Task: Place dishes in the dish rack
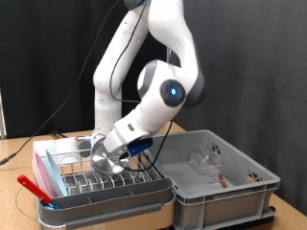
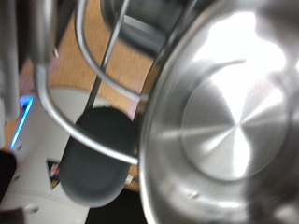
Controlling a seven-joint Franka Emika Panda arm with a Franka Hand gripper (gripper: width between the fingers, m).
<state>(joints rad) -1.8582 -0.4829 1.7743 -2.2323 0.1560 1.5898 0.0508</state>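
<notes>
A black curtain backs a wooden tabletop. At the exterior view's left sits the dish rack, silver wire in a grey tray, with red-handled utensils at its near corner. Over its middle the tool has its fingers closed on a shiny steel bowl, tilted on edge among the prongs; racking the bowl appears to be the step in hand. The wrist view shows the bowl's mirror-bright, concentric-ringed surface beside a curved wire. Right of the rack stands a grey crate holding clear glassware.
</notes>
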